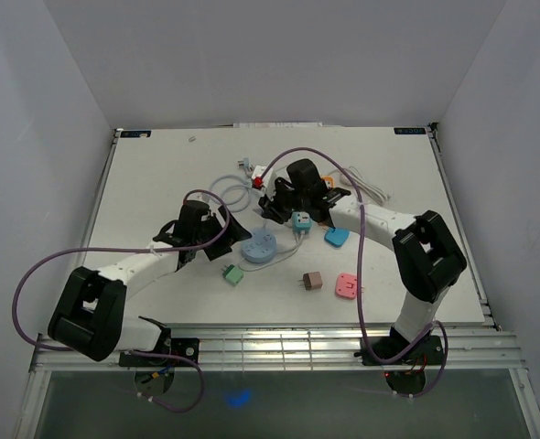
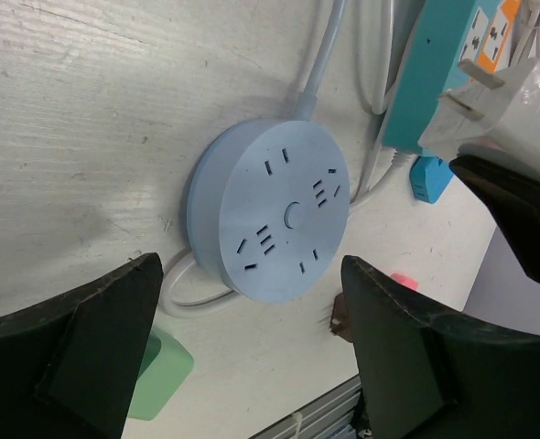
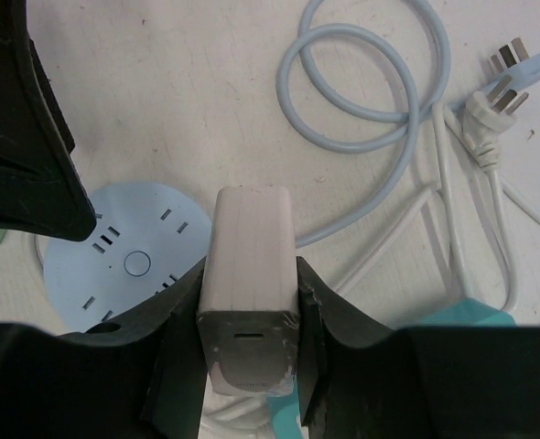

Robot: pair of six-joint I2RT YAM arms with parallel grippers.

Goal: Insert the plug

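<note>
Right pincer (image 3: 249,306): closed on the white plug (image 3: 247,229), both fingers pressed flat against its sides. The plug is held off the surface (image 1: 160,174). The left wrist view shows its flat prongs bare in the air.

Round blue socket hub (image 2: 279,215): lies flat on the surface at about 7 o'clock from the right pincer in the top view. Its slots are all empty and its pale cord runs off toward 12 o'clock.

Left pincer (image 2: 252,261): wide open and holding nothing, low at about 9 o'clock of the hub, with its fingers framing the hub from a short way back.

Progress: the plug is grasped and carried near the hub. The prongs are not yet over any slot, so alignment, lowering and seating remain. The left arm looks placed to brace the hub, but there is no contact yet.

Spare adapters lie at 3 to 7 o'clock of the hub, clear of it.
</note>
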